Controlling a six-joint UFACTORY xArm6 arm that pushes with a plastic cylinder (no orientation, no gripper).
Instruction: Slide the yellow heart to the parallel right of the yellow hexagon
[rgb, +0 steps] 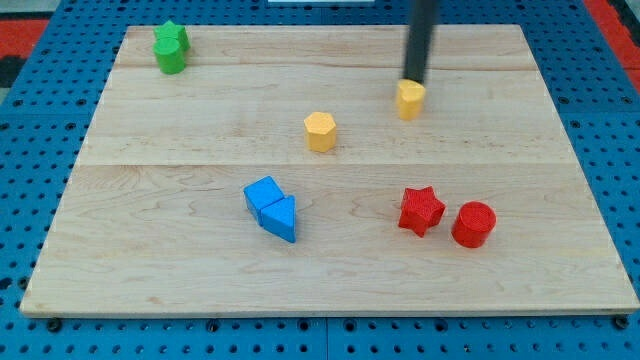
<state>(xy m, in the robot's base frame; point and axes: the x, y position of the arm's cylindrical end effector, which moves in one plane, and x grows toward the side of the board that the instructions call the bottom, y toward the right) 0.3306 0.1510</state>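
The yellow heart (410, 99) lies in the upper middle-right of the wooden board (150, 230). The yellow hexagon (320, 131) sits to its lower left, near the board's centre. My tip (413, 78) is the lower end of a dark rod that comes down from the view's top. It is moving fast at the top edge of the yellow heart, touching it or nearly so.
A green block (170, 47) stands at the upper left. A blue cube (264, 194) and a blue triangle (282, 218) touch below the centre. A red star (421, 210) and a red cylinder (473, 224) sit at the lower right.
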